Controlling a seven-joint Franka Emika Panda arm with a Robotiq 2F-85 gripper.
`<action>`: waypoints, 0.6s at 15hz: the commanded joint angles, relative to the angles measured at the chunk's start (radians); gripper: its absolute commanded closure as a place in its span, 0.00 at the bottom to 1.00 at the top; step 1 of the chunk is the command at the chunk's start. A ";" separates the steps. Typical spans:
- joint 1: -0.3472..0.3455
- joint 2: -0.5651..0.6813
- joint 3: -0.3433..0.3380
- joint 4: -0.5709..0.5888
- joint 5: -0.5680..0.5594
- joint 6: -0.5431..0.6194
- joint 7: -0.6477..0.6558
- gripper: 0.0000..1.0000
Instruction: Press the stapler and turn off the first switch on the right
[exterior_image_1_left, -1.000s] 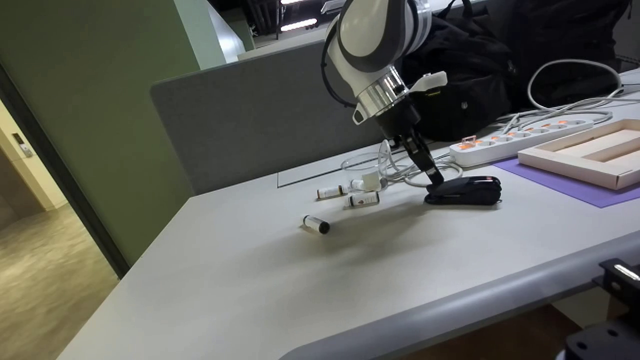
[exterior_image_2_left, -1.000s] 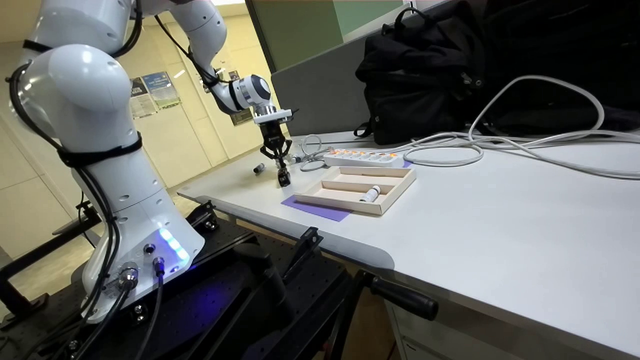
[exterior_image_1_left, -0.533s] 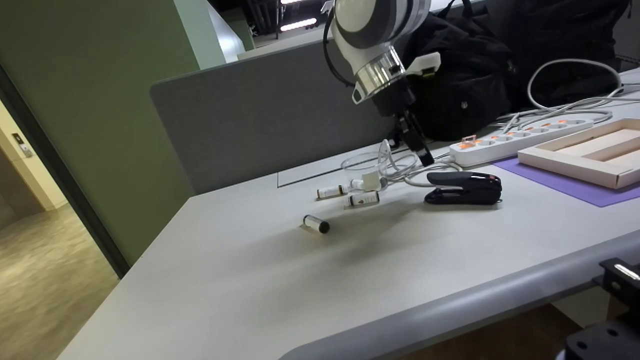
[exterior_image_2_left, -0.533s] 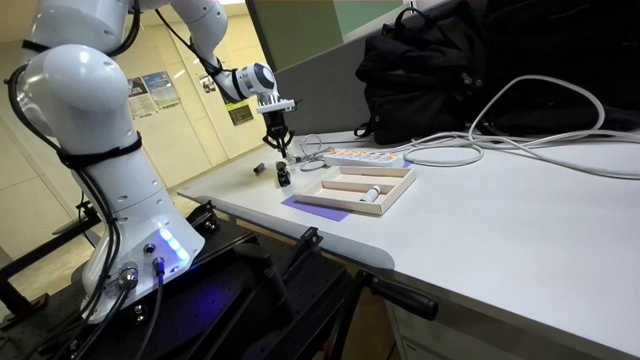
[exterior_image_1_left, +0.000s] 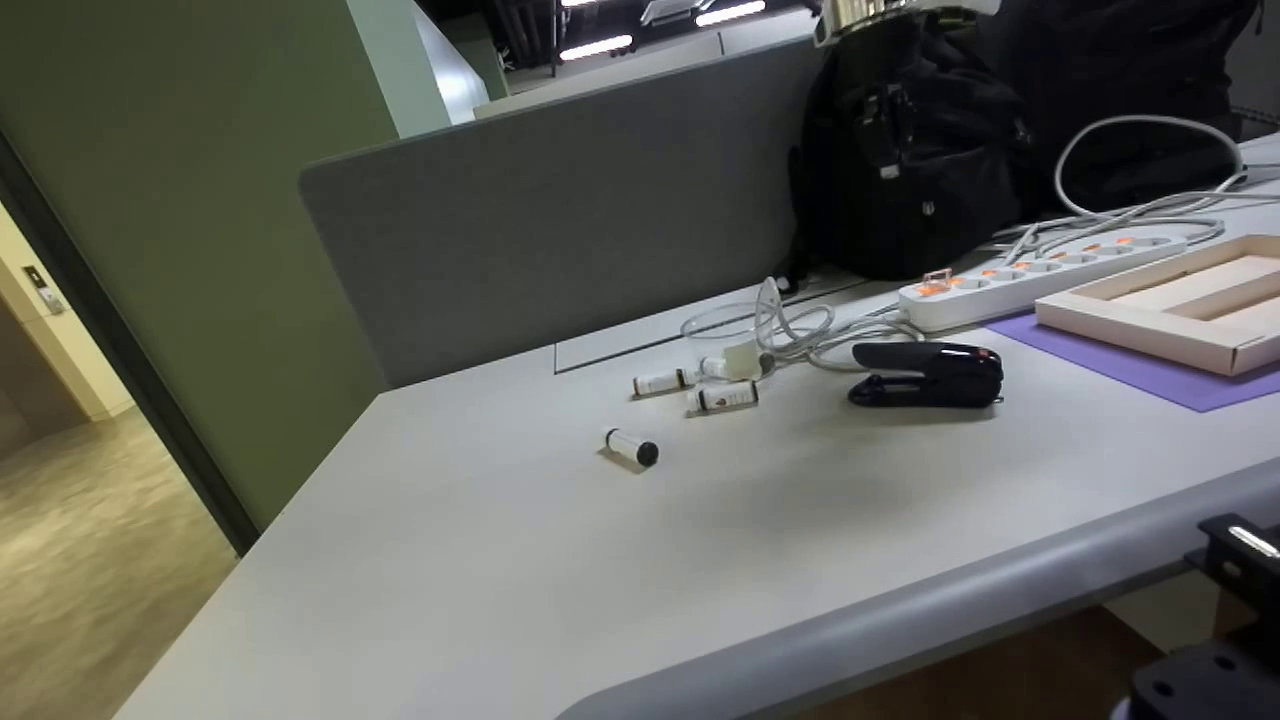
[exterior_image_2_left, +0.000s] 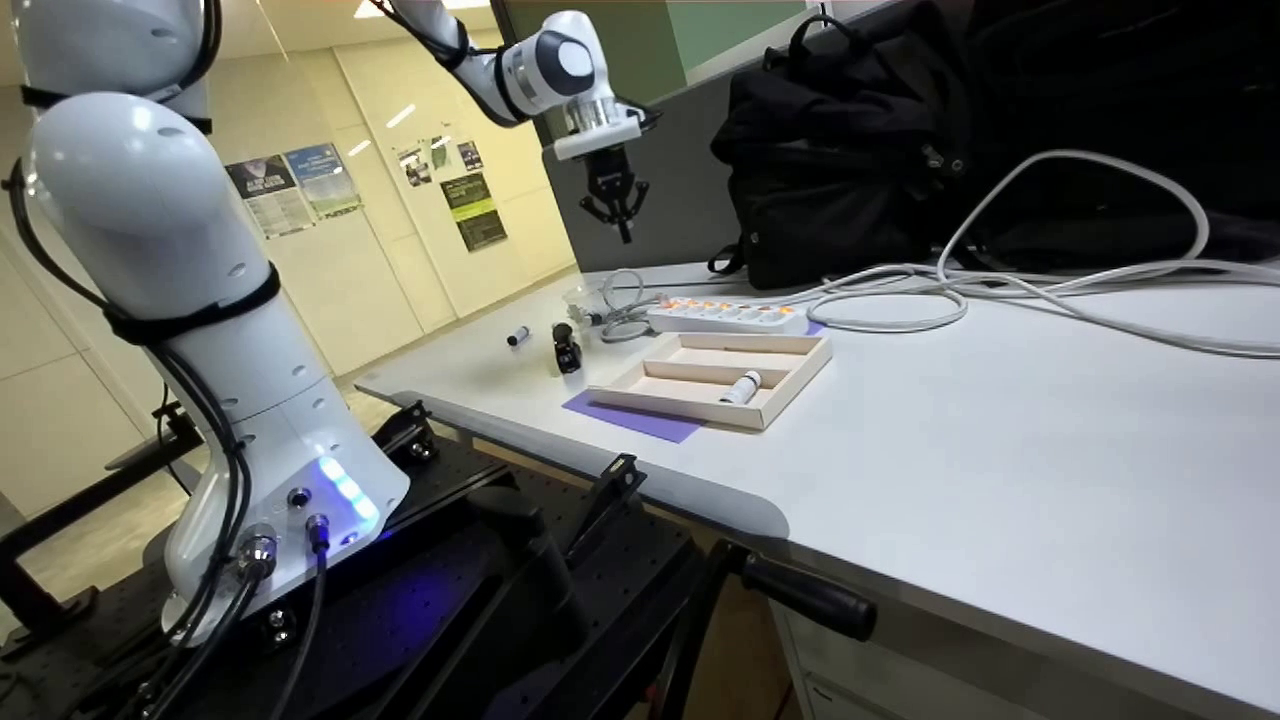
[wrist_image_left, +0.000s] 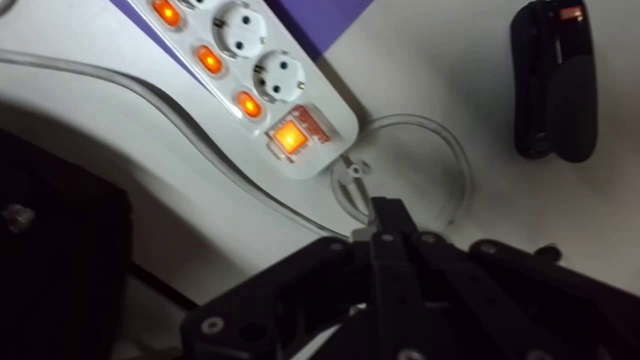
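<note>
The black, jointed robot gripper (exterior_image_2_left: 626, 238) hangs high over the flat white tabletop (exterior_image_1_left: 450, 560). Its fingers (wrist_image_left: 392, 215) are pinched together and hold nothing. The small black stapler (exterior_image_1_left: 940, 378) with the rounded top sits below it, off to one side. In the wrist view, the long white plastic power strip (wrist_image_left: 237, 75) lies below and ahead of the fingertips. The turning-off part looks like the job now. Next, the gripper should probably go over and push one down: the glowing orange square switch (wrist_image_left: 290, 137) or the glowing orange oval switch (wrist_image_left: 248, 104) beside it. Which is unclear.
</note>
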 joint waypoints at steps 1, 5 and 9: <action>-0.132 -0.026 -0.034 -0.062 0.142 0.124 -0.092 1.00; -0.269 0.002 -0.068 -0.050 0.323 0.207 -0.180 1.00; -0.318 0.033 -0.107 -0.060 0.417 0.203 -0.120 1.00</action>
